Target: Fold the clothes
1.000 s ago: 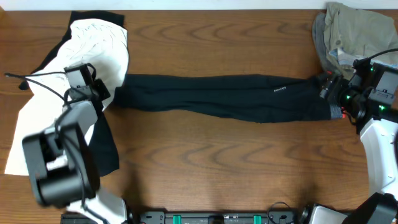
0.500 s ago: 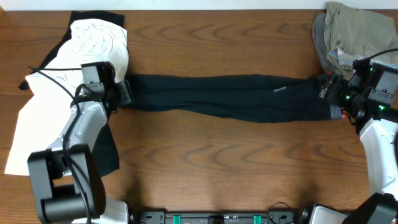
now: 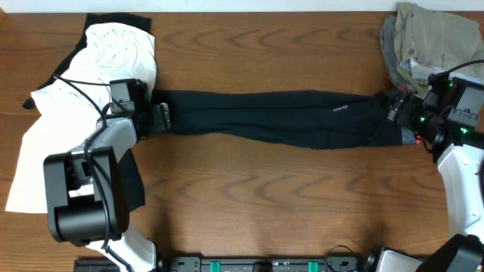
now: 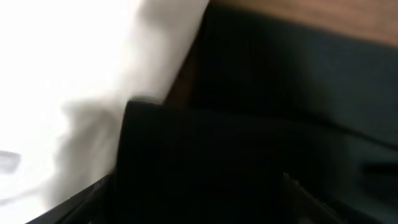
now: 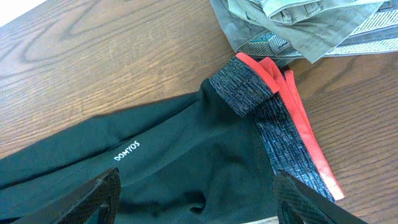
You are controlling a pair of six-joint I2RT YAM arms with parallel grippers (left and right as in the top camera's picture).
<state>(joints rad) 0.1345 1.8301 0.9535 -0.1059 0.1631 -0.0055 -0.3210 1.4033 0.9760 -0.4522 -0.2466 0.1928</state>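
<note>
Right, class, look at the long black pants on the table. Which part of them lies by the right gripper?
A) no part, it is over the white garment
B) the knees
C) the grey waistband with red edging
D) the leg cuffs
C: in the right wrist view the grey waistband with its red edge lies just ahead of the right gripper, at the right end of the pants.

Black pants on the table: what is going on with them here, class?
Two robot arms are working on the pants, stretched flat across the table. The left tool sits open at the leg ends, beside a white garment. The right tool hovers open over the grey and red waistband. Nothing is folded yet.
</note>
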